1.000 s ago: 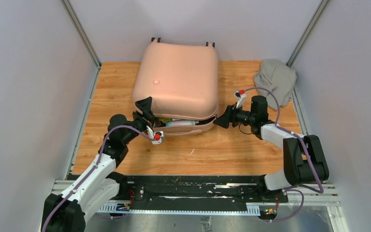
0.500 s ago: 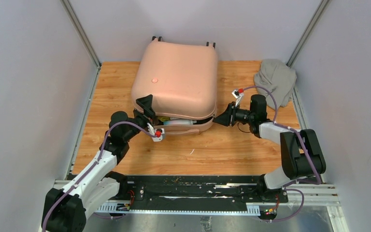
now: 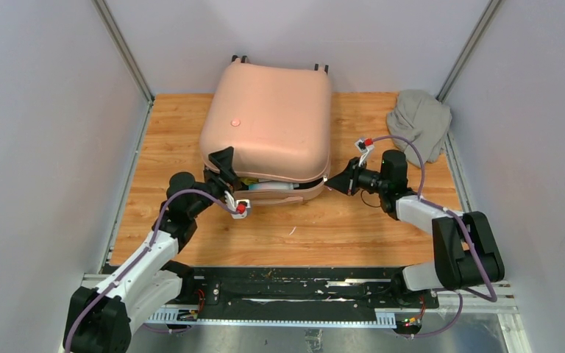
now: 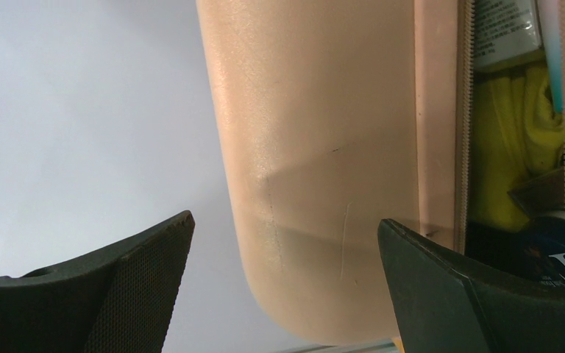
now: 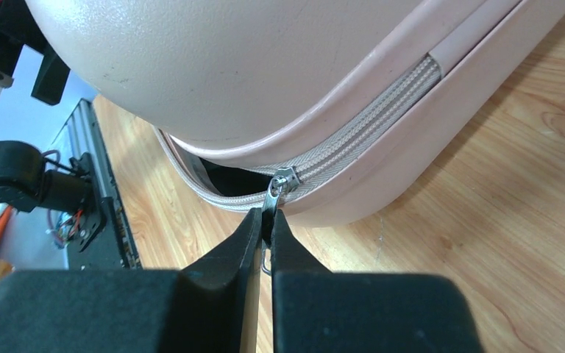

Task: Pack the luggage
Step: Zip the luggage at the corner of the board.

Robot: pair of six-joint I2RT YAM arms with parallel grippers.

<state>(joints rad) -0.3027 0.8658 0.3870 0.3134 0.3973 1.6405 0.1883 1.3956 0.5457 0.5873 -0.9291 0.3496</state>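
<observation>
Right wrist view showed the right claw (image 5: 266,220) pinched tight on the little metal zipper pull (image 5: 274,197), at the near right corner of the luggage (image 5: 213,73). From there the open zip ran along the near side toward the left arm, so I think the pull had to go that way. The left claw (image 4: 285,220) was wide open at the near left corner, holding nothing. The luggage lay flat near the table's (image 5: 500,220) far edge, pink and smooth, with yellow cloth (image 4: 511,140) peeking out.
</observation>
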